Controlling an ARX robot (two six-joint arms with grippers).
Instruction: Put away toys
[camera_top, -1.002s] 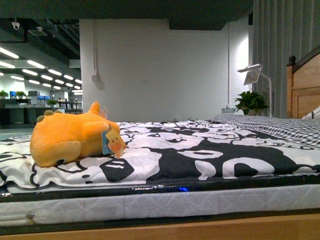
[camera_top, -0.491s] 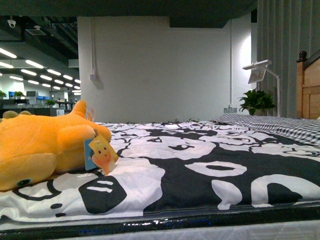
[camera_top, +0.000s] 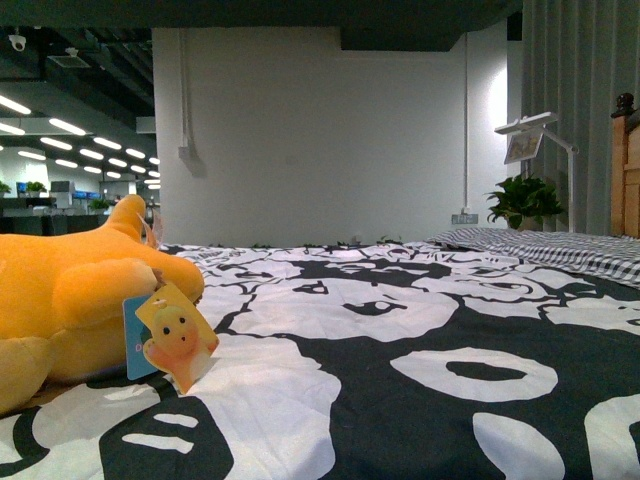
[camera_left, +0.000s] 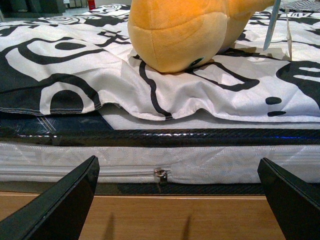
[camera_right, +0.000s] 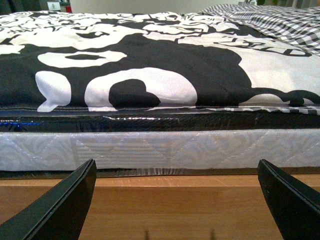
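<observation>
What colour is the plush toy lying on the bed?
The plush toy is orange-yellow. It shows best in the front view.

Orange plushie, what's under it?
The orange plush toy lies on a black-and-white patterned bedspread. Below that, the left wrist view shows a white quilted mattress with a zipper, then a wooden bed frame. The patch of bedspread directly beneath the toy is covered.

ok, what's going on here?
Nothing is grasped yet. The orange-yellow plush toy lies on the black-and-white patterned bedspread, with a paper tag hanging from it. Both grippers are open and empty, low at the bed's edge: the left gripper faces the toy, the right gripper faces only bedspread.
</observation>
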